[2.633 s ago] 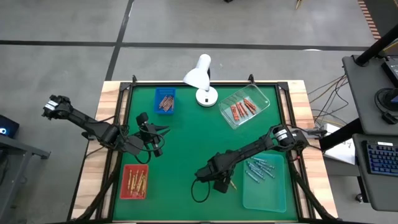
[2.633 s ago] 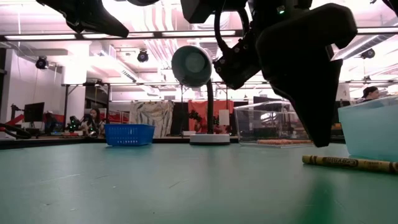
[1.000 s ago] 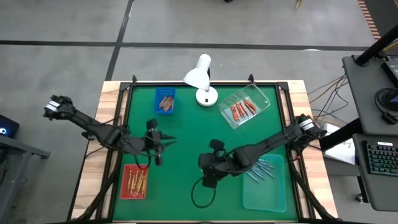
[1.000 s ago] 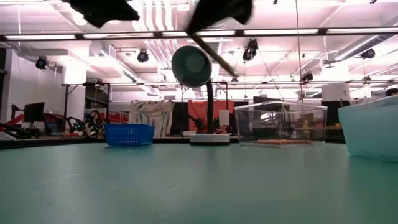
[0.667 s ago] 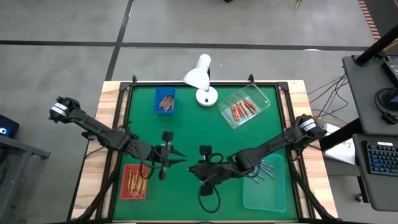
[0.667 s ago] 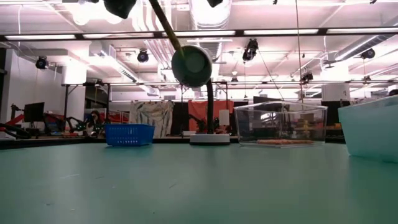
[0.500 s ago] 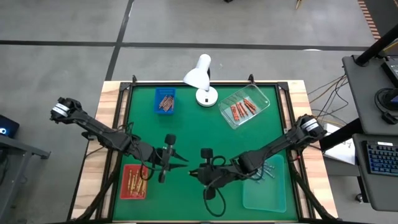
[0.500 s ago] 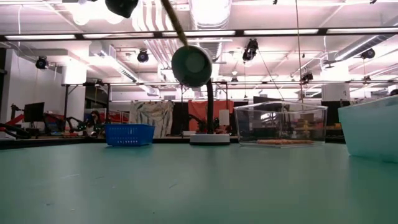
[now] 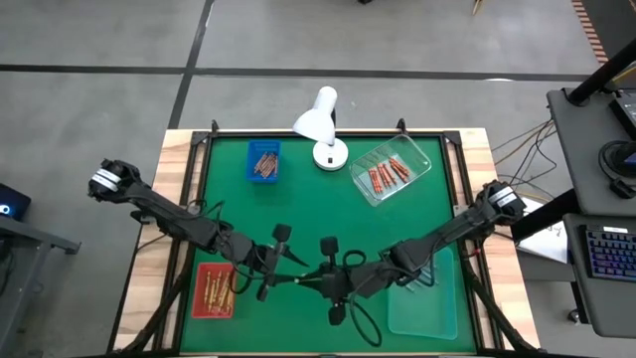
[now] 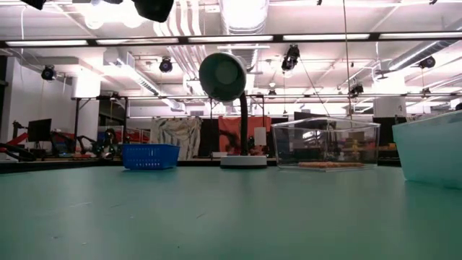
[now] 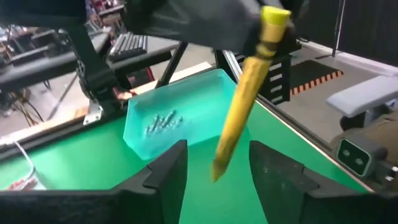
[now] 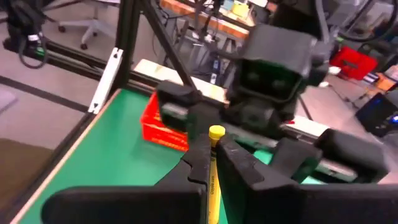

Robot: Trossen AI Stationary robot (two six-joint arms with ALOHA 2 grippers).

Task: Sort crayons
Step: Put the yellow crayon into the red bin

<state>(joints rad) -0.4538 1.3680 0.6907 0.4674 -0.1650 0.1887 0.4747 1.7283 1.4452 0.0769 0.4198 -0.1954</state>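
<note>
A: Largest item first?
B: Counter (image 9: 298,214), green top, wooden edges, black frame.

A: Arms?
B: Two dark arms meet above the counter's near middle. Left gripper (image 9: 286,268) stands released, its fingers (image 11: 163,175) spread either side of a yellow crayon (image 11: 244,99) without touching it. Right gripper (image 9: 316,277) is clenched on that same yellow crayon, which is pinched between its fingers (image 12: 198,163) with the flat end sticking up; the point faces down.

A: Containers?
B: Pale blue tray (image 9: 425,316) at the near right, light blue crayons (image 9: 422,270) inside, partly covered by the right arm. Clear box (image 9: 417,154) at the far right, red crayons (image 9: 386,174) inside. Red tray (image 9: 202,309) at the near left, yellow-gold crayons (image 9: 218,288) inside. Small blue basket (image 9: 250,159) at the far left, orange-brown crayons (image 9: 264,163) inside.

A: Anything else?
B: White desk lamp (image 9: 321,124) at the far edge, between basket and clear box.

A: Readable writing?
B: None; the held crayon's wrapper shows dark marks in the right wrist view, too blurred to read.
</note>
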